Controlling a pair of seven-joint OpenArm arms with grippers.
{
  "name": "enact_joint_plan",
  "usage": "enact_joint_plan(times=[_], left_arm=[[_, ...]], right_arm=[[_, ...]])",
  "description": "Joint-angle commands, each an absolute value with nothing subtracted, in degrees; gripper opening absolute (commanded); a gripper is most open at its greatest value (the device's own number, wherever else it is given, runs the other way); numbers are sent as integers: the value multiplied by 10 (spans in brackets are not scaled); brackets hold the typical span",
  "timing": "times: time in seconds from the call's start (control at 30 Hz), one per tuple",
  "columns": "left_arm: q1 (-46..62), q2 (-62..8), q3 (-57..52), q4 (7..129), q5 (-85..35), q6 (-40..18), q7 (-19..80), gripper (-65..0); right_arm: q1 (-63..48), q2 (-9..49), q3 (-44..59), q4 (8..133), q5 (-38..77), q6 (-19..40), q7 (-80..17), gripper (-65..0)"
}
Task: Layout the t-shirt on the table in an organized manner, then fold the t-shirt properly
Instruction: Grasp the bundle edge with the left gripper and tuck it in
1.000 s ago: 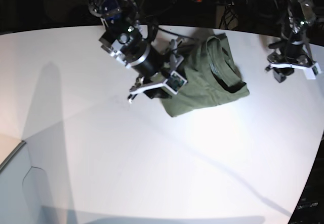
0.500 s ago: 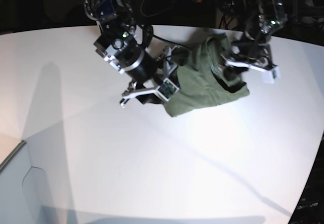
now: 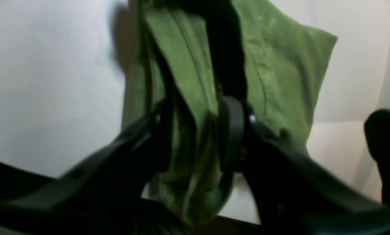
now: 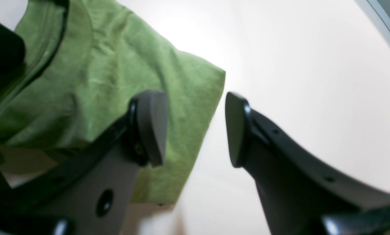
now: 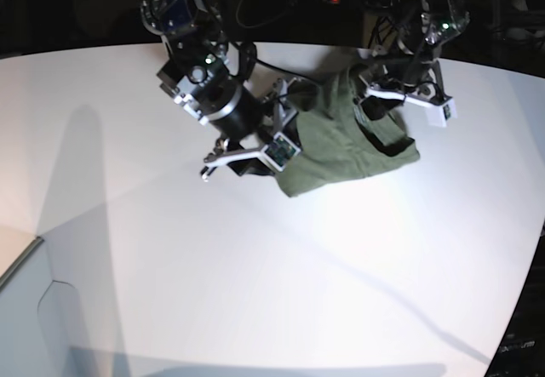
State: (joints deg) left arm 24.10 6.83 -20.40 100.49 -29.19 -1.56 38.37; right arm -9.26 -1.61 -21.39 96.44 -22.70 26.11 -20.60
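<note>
The t-shirt (image 5: pixel 349 143) lies bunched near the far edge of the tabletop (image 5: pixel 255 266). The left claw (image 3: pixel 195 130) is open around a thick fold of it, about to close; the right claw (image 4: pixel 195 127) stands apart over its corner, holding nothing. Gripping several layers risks lifting a clump rather than spreading the shirt.

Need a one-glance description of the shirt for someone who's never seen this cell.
Start at the white table; near its far edge, between the two arms, lies a bunched olive-green shirt. It is the only cloth and the only coloured thing on the white top, with the left claw open around a fold of it and the right claw open above its edge.
</note>
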Motion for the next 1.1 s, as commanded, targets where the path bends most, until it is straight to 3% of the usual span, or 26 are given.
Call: enact_joint_plan(times=[0.0, 0.1, 0.23, 0.5, 1.07], left_arm=[[239, 69, -204, 1010, -296, -20, 377, -498], [233, 67, -204, 982, -296, -21, 377, -650], [224, 53, -203, 967, -302, -21, 378, -650], [261, 49, -204, 1062, -302, -20, 378, -650], [255, 48, -261, 984, -302, -23, 379, -649]], right_arm=[[-87, -20, -215, 973, -222, 259, -194, -360], [-87, -20, -215, 973, -222, 259, -194, -360], [-87, -20, -215, 973, -222, 259, -194, -360], [-87, -20, -215, 973, -222, 259, -194, -360], [-87, -20, -215, 973, -222, 259, -194, -361]])
